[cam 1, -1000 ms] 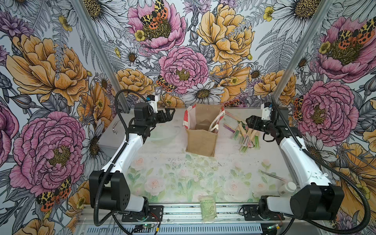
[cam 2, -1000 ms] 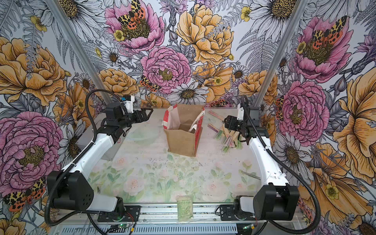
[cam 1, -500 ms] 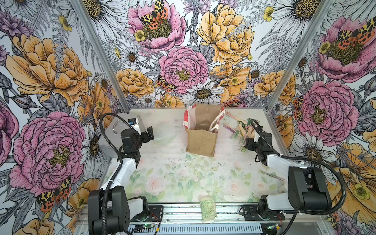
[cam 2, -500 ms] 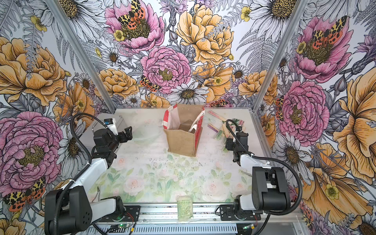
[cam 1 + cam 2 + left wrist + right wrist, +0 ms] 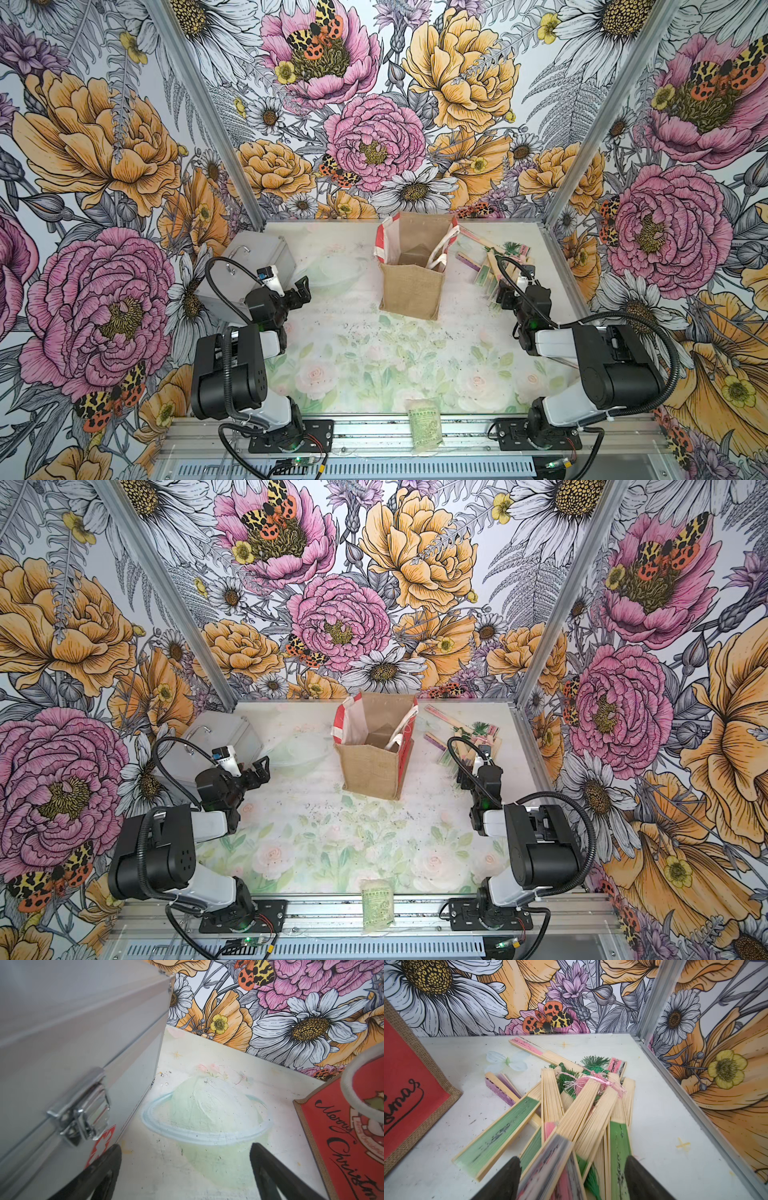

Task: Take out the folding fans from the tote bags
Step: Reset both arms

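Far left: grey metal case, lid latched, red cross mark on its front in the left wrist view.

Left gripper: released, jaws spread wide, nothing between them. It hangs above bare mat just beside the case's front corner.

Just ahead of it: a pale ringed planet, printed flat on the mat. It sits between the case and the bag, touching neither.

Centre, towards the back wall: tote bag, upright, mouth open. Tan burlap front, red-and-white striped sides, and a red panel with black script in the wrist views. One white rope handle droops into the opening. In both top views the inside shows only a brown floor.

Front edge, centre: green printed packet, lying on the rail, well apart from everything else.

Right of the bag, near the back right corner: folding fans, all closed, lying on the mat in a crossed heap. Pale ribs, with green, pink and purple cloth; green and pink tassels are tangled on top. One pink and one purple fan lie at the heap's edge.

Right gripper: jaws spread wide over the near end of the heap. Several fans lie between them, with no clear gap on either side.
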Motion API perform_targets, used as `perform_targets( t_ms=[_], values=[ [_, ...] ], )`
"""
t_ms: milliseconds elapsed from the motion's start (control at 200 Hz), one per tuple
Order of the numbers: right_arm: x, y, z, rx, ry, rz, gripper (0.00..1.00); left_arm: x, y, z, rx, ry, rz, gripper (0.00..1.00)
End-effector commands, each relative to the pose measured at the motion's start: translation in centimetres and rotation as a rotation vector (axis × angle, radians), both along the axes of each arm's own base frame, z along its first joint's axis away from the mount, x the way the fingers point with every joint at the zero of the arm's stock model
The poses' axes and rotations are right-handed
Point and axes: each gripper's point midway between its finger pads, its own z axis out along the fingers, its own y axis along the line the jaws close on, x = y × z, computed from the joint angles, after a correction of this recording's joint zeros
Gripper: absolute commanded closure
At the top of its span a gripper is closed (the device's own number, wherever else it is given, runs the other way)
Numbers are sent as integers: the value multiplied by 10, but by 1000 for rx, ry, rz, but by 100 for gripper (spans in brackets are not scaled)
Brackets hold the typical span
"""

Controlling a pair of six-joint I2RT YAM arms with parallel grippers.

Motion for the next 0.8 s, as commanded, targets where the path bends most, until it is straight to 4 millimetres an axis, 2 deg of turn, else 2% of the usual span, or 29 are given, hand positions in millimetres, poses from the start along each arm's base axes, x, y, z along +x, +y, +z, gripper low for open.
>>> perform_targets(
  t_ms=[0, 15, 35, 55, 85, 140, 225, 355, 470, 580, 796],
  values=[
    [8, -1, 16, -19, -55, -12, 20, 12, -17, 24, 140, -71, 1, 2],
    [7, -1, 16, -17, -53, -13, 18, 12, -22, 23, 182, -67, -3, 2],
    [7, 0, 15, -18, -53, -12, 3, 12, -31, 17, 237, -51, -17, 2],
    [8, -1, 16, -20, -58, -12, 0, 13, -42, 9, 289, -40, -30, 2],
    [8, 0, 17, -19, -57, -13, 0, 11, -45, 11, 331, -97, 14, 2],
    [8, 0, 16, -21, -56, -14, 0, -4, -24, 18, 303, -152, 146, 2],
    [8, 0, 16, -23, -55, -15, 0, -7, -12, 18, 234, -170, 150, 2],
    [8, 0, 17, -22, -58, -14, 0, 2, -20, 15, 242, -136, 99, 2],
    [8, 0, 16, -22, -55, -14, 0, -1, -35, 17, 349, -135, 126, 2],
    [8, 0, 16, -22, -55, -15, 0, -6, -31, 19, 371, -146, 176, 2],
    [8, 0, 16, -21, -55, -15, 0, 5, -23, 14, 355, -92, 189, 2]
  ],
)
